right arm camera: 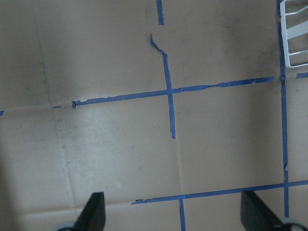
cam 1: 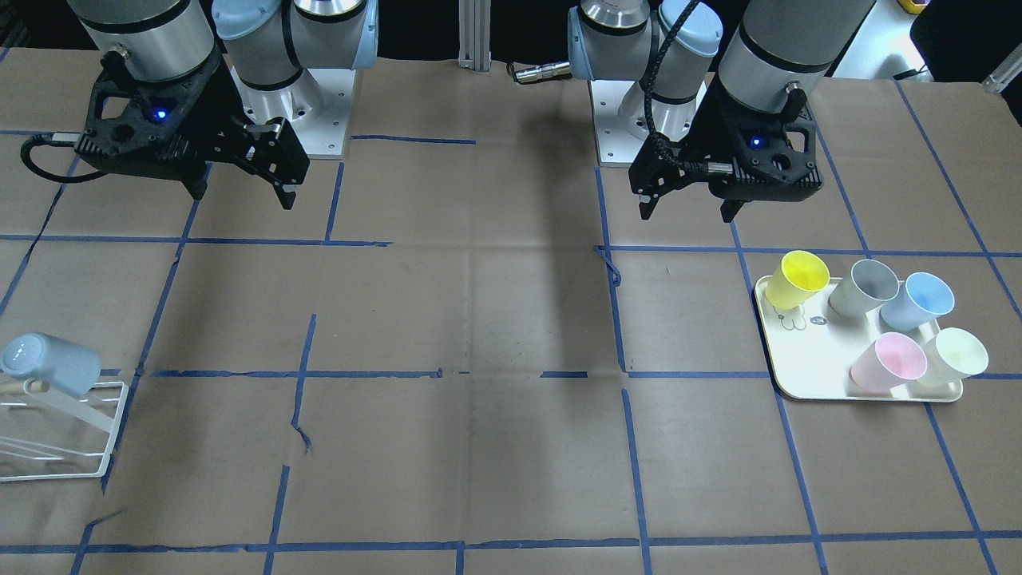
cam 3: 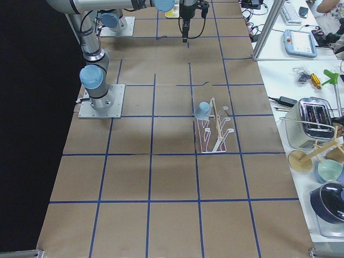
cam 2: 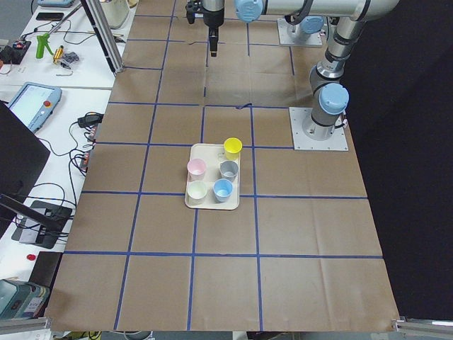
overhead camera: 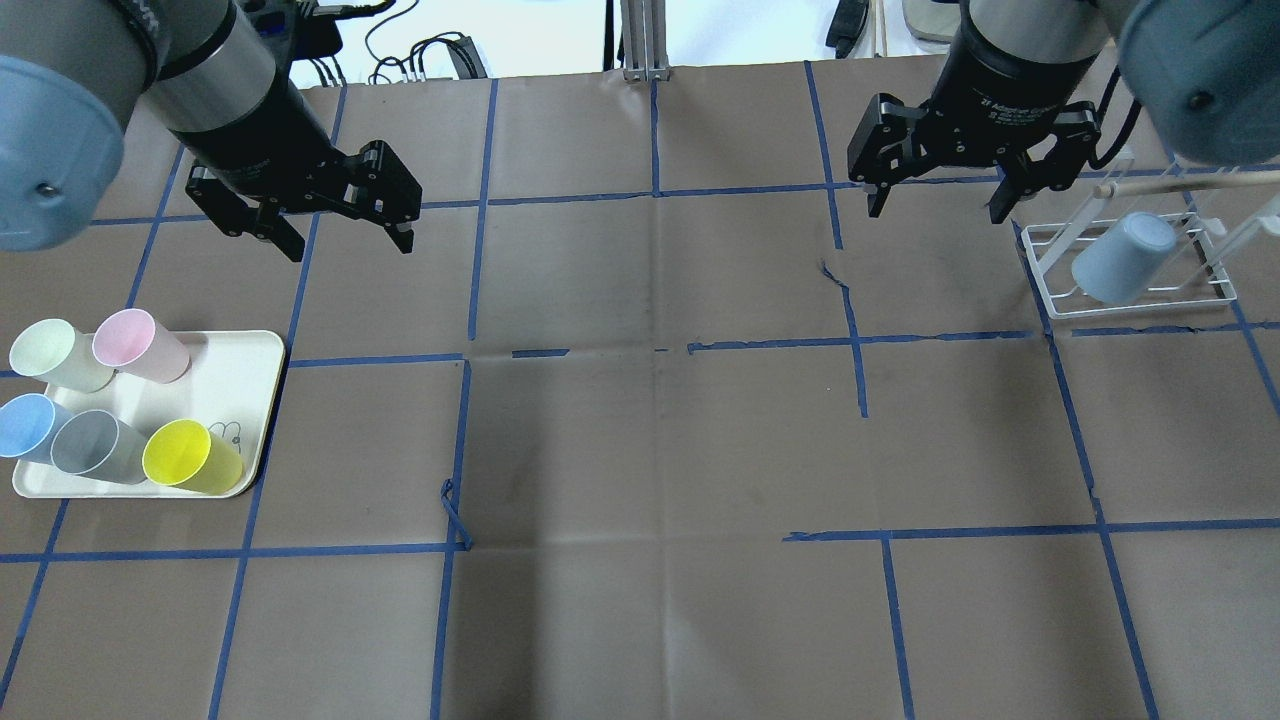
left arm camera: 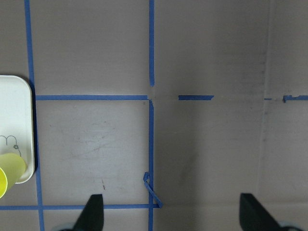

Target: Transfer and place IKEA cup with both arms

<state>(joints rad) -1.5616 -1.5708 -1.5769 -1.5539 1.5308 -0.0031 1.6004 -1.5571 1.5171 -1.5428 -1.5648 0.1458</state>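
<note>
**Q:** Where are the two arms, and what are their claws doing?

**A:** Both hang above the brown-paper tabletop [overhead camera: 650,450], which is marked into squares with blue tape. The left claw [overhead camera: 350,240] is spread wide with nothing between its fingers. The right claw [overhead camera: 936,210] is also spread wide and grips nothing. Each wrist camera shows two dark fingertips far apart, with only bare paper and tape between them.

**Q:** Where is the IKEA cup?

**A:** The IKEA cup [overhead camera: 1120,258] is on the robot's right side. It is tipped upside down at a slant over a peg of a white wire rack [cam 3: 215,129], with its base pointing up. The right claw is near the rack but does not touch the cup.

**Q:** What else is on the tabletop?

**A:** On the robot's left side lies a cream tray [overhead camera: 240,380] holding five upright cups. They are a second blue cup [overhead camera: 25,425], a grey cup [overhead camera: 95,447], a yellow cup [overhead camera: 190,457], a pink cup [overhead camera: 140,345] and a pale green cup [overhead camera: 58,355]. The left claw hovers near the tray, clear of all five. The tray and the rack are well apart, at opposite ends of the tabletop.
</note>
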